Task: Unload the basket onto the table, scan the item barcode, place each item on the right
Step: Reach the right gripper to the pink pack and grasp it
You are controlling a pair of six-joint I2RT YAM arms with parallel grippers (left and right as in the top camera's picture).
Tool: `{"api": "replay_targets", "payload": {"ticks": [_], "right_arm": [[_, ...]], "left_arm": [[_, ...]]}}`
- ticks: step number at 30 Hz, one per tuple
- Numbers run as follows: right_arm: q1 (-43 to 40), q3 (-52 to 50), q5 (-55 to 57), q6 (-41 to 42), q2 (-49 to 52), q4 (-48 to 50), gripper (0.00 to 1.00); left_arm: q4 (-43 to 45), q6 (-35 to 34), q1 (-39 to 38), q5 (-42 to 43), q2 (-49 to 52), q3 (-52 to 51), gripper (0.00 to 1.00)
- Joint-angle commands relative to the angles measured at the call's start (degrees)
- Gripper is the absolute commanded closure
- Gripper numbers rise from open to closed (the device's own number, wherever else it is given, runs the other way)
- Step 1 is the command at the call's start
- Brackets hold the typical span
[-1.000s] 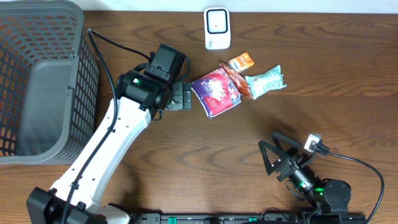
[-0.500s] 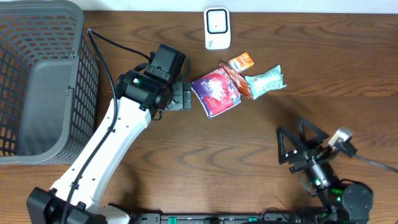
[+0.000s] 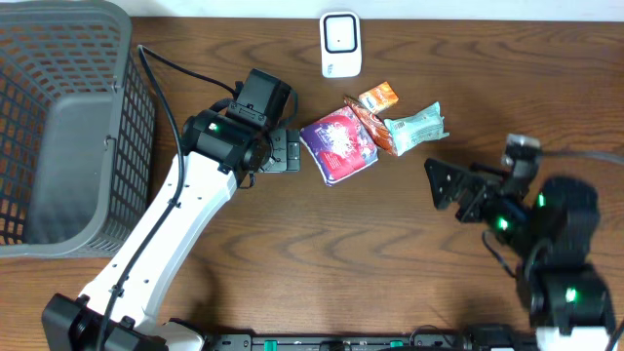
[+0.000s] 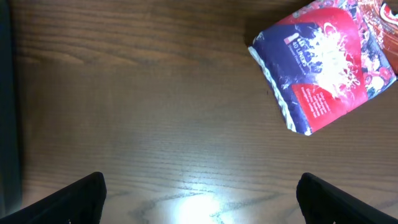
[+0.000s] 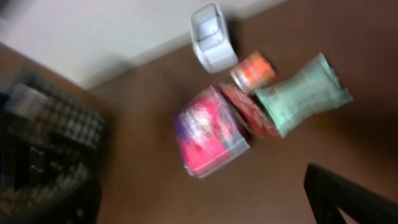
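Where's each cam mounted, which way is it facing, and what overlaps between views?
Overhead: fixed above the wooden table, looking straight down; both arms, left claw and right claw show.
Left wrist: low over the table, looking down past its open claw fingers at the purple-and-red snack packet.
Right wrist: blurred, angled across at that packet, the white scanner and the grey mesh basket; both fingers show.
Shared: all three see the packet.

The white box-shaped scanner [image 3: 340, 44] stands at the far edge of the brown wooden table [image 3: 526, 78]. In front of it cluster 4 packets: small orange pouch [image 3: 378, 97] nearest, red wrapper [image 3: 370, 127] in front of that, pale green wrapper [image 3: 417, 127] front-right, purple-and-red pack [image 3: 337, 144] straight in front. The grey plastic mesh basket [image 3: 58, 127] sits well left of the scanner.
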Motion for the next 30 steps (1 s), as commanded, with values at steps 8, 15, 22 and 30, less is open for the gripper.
{"api": "replay_targets", "payload": {"ticks": [8,15,22,30], "right_arm": [[-0.3,22.3,5.1,-14.6,28.0,-20.9,0.01],[-0.3,25.0,4.7,-9.4,34.3,-13.0,0.01],[-0.2,24.1,5.2,-9.4,34.8,-9.2,0.01],[-0.2,23.5,5.2,-5.0,39.6,-2.2,0.01]], "left_arm": [[-0.3,-0.3,0.0,-1.1,0.0,-0.1,0.02],[-0.3,-0.3,0.0,-1.1,0.0,-0.1,0.02],[-0.3,-0.3,0.0,-1.1,0.0,-0.1,0.02],[-0.3,-0.3,0.0,-1.1,0.0,-0.1,0.02]]}}
